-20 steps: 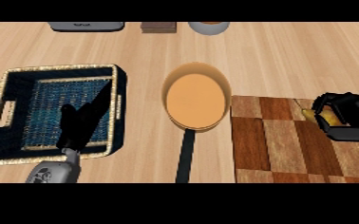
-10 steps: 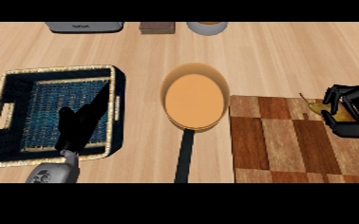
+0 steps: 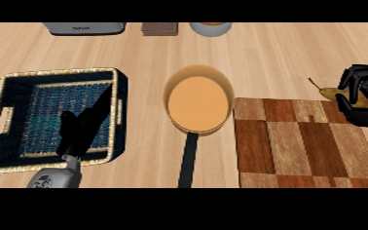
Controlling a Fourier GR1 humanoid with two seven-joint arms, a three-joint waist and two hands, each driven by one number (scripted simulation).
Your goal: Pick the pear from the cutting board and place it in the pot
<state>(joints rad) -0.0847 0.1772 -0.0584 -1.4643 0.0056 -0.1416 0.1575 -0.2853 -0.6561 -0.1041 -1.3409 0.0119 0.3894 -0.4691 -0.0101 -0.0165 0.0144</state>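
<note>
1. Pear: yellow-green, stem pointing up-left, at the right edge of the view just past the top right corner of the board. It is in the right hand, whose black fingers curl round it and hide its right side. I cannot tell whether it is lifted off the surface.
2. Right hand: clenched on the pear, partly cut off by the right edge.
3. Left hand: lower left, over the basket, fingers straight and pointing up and right, holding nothing. Grey forearm enters at the bottom edge.
4. Pot: orange inside, centre of the view, left of the board and touching or just overlapping its top left corner. Its dark handle runs straight down to the bottom edge. Nothing lies inside it.
5. Between pear and pot: bare tabletop and the board's upper strip; no object stands in that stretch.
6. Basket: dark blue weave with pale rim, left of the pot, a strip of tabletop between them.
7. Far edge: a grey appliance, a brown block and a bowl, all well apart from the pot.
8. Surface: light wood grain; board is a checker of dark and mid-brown wood.
</note>
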